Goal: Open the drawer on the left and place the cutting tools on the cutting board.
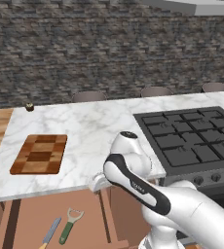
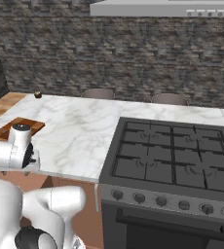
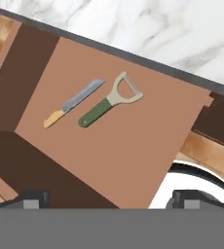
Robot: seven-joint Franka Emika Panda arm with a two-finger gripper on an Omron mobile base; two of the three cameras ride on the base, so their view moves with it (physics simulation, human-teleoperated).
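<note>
Left base view: wide reddish-brown wooden drawer (image 1: pixel 36 214) pulled open under the near left edge of the white marble counter (image 1: pixel 94 131); slim knife with grey-blue blade and tan handle (image 1: pixel 50 232) beside green-handled peeler with pale Y-shaped head (image 1: pixel 70 225) on its floor, apart; checkered wooden cutting board (image 1: pixel 39 154) on the counter's left, bare.
Right base view: board's corner far left; black gas hob (image 2: pixel 172 155) right.
Hand view: two-finger gripper (image 3: pixel 111 200) above the drawer, jaws spread wide, grasping nothing.
</note>
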